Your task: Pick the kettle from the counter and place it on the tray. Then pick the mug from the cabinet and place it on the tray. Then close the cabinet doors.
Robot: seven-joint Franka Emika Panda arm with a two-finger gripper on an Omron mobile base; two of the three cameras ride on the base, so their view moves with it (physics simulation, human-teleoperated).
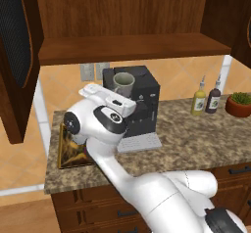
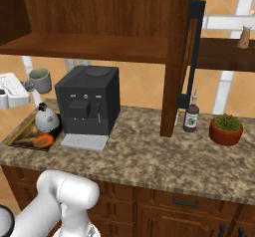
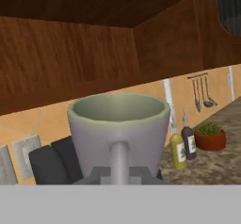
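The claw [image 3: 119,175] is clamped tight on the side handle of the small light grey cylindrical mug [image 3: 118,131], holding it upright in the air to the left of the black box-shaped coffee machine [image 1: 138,100]. Below, the squat white-silver kettle [image 2: 46,118] sits on the gold-rimmed rectangular tray [image 2: 20,139] on the speckled granite surface [image 2: 149,156].
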